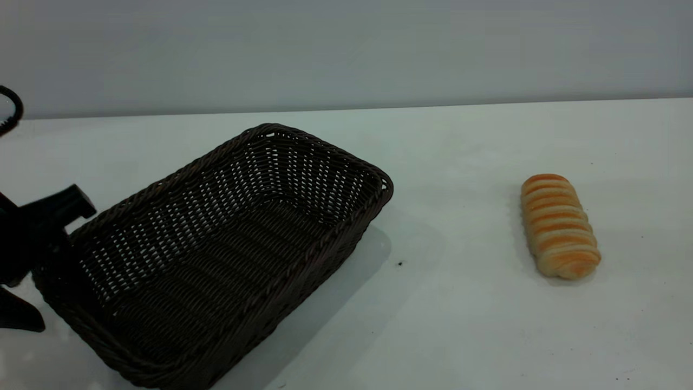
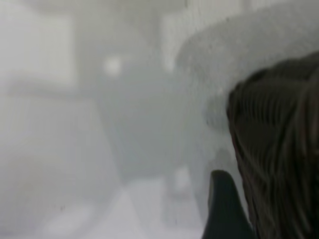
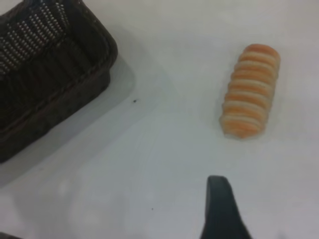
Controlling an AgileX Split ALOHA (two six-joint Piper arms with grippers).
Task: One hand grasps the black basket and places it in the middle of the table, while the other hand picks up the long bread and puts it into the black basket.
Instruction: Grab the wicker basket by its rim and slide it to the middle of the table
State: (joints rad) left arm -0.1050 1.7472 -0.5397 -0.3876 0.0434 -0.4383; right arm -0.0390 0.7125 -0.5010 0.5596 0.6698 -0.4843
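Observation:
The black basket (image 1: 227, 254) is on the left half of the table (image 1: 460, 325), tilted, with a broad shadow under its right side. My left gripper (image 1: 46, 238) is at the basket's left end, shut on its wall. In the left wrist view one finger (image 2: 224, 204) lies against the woven wall (image 2: 279, 149); the other finger is hidden. The long bread (image 1: 559, 233) lies on the table at the right, apart from the basket. My right gripper (image 3: 119, 226) hovers open and empty above the table, with one finger (image 3: 219, 204) short of the bread (image 3: 249, 89).
A pale wall runs behind the table's far edge (image 1: 433, 105). A small dark speck (image 1: 400, 264) lies between basket and bread. The basket's corner (image 3: 55, 74) shows in the right wrist view.

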